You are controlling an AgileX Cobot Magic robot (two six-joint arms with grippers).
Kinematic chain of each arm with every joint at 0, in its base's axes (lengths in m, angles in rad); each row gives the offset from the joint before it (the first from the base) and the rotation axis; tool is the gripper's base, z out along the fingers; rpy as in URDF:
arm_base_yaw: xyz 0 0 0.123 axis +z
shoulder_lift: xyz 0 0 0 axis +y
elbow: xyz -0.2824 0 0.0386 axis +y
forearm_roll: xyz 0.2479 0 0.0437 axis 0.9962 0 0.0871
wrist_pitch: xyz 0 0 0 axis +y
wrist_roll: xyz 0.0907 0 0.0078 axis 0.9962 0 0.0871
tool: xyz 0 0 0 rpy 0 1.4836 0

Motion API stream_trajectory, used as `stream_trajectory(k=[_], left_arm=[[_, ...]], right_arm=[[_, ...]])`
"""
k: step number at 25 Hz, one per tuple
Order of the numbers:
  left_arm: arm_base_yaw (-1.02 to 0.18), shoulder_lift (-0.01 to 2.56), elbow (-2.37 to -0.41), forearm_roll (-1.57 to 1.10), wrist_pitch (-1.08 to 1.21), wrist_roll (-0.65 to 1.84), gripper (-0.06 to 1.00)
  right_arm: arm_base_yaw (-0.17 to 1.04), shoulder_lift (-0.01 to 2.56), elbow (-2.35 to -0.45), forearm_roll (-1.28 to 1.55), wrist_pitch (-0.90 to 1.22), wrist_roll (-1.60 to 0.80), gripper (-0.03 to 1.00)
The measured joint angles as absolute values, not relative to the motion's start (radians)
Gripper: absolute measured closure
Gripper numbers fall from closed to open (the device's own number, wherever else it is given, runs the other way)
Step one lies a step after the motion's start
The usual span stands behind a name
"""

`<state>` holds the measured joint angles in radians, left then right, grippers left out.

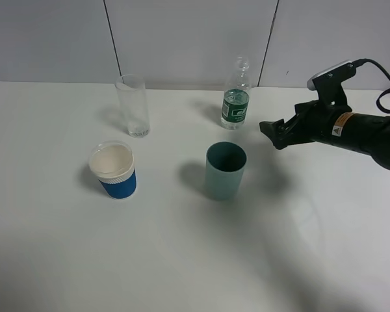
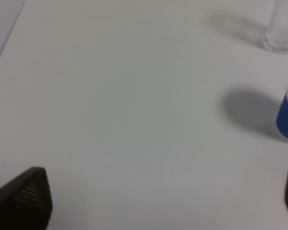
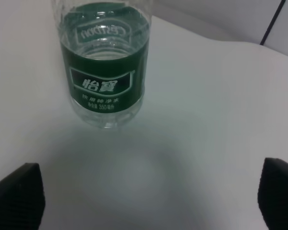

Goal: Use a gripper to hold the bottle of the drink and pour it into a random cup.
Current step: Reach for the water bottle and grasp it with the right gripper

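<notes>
Green-labelled bottle (image 3: pixel 105 72) print legible: right wrist only | cup (image 1: pixel 224 179): exterior high only

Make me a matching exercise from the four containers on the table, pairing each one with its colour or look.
Things:
1. bottle
2. cup
3. paper cup
4. glass

Looks:
a. blue sleeve, white rim
b. matte teal, dark inside
c. dark green label, narrow neck
d. tall, clear all over, no label

Pairs: 1-c, 2-b, 3-a, 4-d

The bottle (image 1: pixel 235 104) is green-labelled, cup (image 1: pixel 225 170) teal, paper cup (image 1: pixel 114 170) seemingly ribbed blue.
</notes>
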<state>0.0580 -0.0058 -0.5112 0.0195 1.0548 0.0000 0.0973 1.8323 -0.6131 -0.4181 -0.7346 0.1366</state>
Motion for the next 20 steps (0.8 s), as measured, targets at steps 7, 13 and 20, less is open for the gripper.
stream_trajectory(k=[7, 13, 20], left_arm=[[0.058, -0.006, -0.511, 0.02, 1.055, 0.0, -0.04], [0.058, -0.006, -0.511, 0.02, 1.055, 0.0, -0.04], [0.058, -0.006, -0.511, 0.018, 1.055, 0.0, -0.04]], right_arm=[[0.097, 1.907, -0.693, -0.417, -0.746, 0.132, 0.09], [0.104, 1.944, -0.78, -0.455, -0.746, 0.143, 0.09], [0.108, 1.996, -0.847, -0.506, -0.747, 0.204, 0.09]])
